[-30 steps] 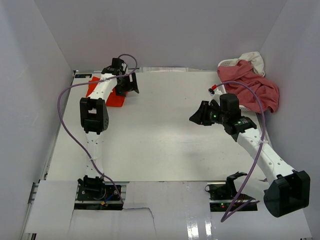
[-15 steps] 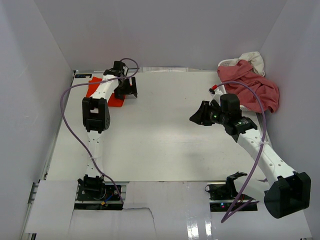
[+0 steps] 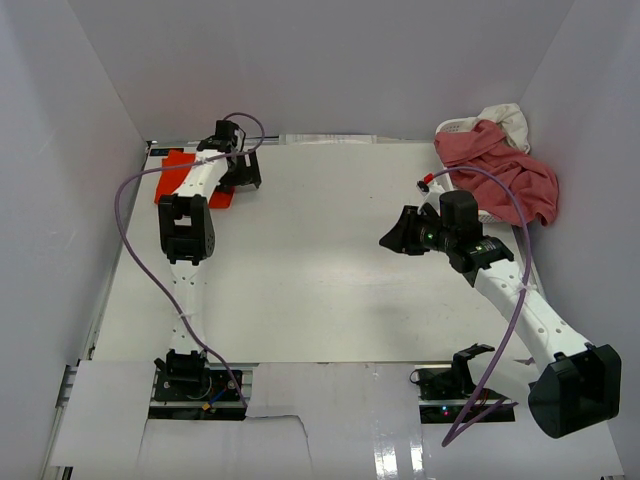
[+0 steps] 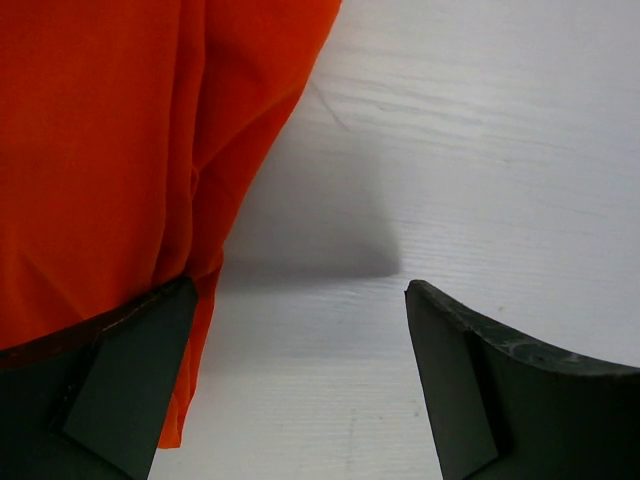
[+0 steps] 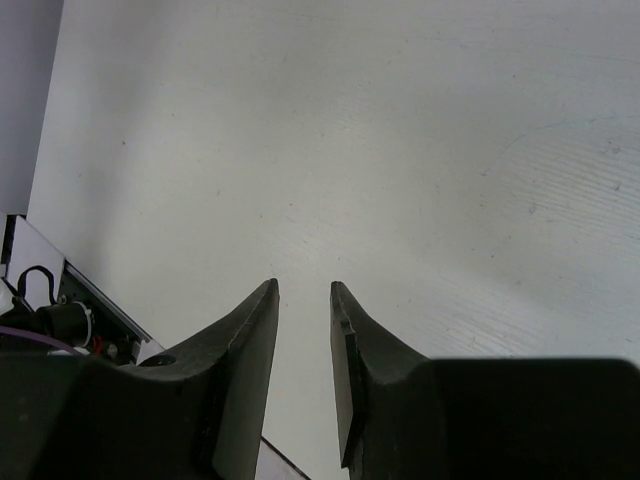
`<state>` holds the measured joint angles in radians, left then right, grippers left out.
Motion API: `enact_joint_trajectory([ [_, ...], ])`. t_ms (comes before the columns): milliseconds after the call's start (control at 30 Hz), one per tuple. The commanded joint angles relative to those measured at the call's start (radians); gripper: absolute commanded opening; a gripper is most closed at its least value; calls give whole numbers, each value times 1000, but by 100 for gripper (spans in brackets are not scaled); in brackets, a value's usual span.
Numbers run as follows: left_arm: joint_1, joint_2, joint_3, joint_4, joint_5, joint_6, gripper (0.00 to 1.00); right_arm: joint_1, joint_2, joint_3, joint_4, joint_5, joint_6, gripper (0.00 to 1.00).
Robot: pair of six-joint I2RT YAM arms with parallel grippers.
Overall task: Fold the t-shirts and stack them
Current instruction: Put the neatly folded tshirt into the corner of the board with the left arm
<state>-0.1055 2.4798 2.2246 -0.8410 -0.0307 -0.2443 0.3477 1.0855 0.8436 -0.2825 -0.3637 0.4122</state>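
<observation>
From the top, the orange-red t-shirt (image 3: pixel 172 170) is seen at the table's (image 3: pixel 320 290) far left corner, the left gripper (image 3: pixel 240 180) at its edge. At the left wrist, jaws are spread wide, empty. At the right wrist, the right gripper (image 5: pixel 303 300) is narrowed, nothing held.

White table (image 3: pixel 330 270) fills middle of frame. Plain pale grey walls (image 3: pixel 330 60) at left, top, right. Even soft light, faint shadows.
</observation>
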Motion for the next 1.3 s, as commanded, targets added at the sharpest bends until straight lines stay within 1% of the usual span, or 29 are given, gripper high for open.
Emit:
enact_joint_trajectory([
  [0, 46, -9, -3, 52, -2, 13, 97, -3, -12, 0, 22, -11, -15, 34],
  [67, 49, -7, -3, 80, -1, 17, 97, -3, -7, 9, 14, -9, -21, 34],
  [167, 50, 10, 36, 89, -14, 42, 97, -3, 1, 26, -9, -3, -36, 34],
  [367, 53, 11, 58, 120, -103, 89, 98, -3, 22, 35, -20, 2, -50, 34],
  [567, 59, 22, 53, 152, -181, 100, 98, -3, 24, 26, -17, -3, -50, 34],
  [767, 95, 22, 52, 152, -163, 91, 98, -4, 22, 26, -18, -1, -52, 34],
  [967, 102, 2, 24, 155, -159, 79, 98, -3, 17, 18, -12, -9, -49, 34],
  [1133, 92, -54, 15, 155, -39, 25, 98, -1, 5, 9, -11, -4, -46, 34],
  [1233, 64, -136, 21, 137, 29, 20, 98, -3, 2, 2, -4, -9, -36, 34],
  [1267, 56, -166, 9, 125, 29, 23, 98, -3, 2, 0, -4, -9, -33, 34],
])
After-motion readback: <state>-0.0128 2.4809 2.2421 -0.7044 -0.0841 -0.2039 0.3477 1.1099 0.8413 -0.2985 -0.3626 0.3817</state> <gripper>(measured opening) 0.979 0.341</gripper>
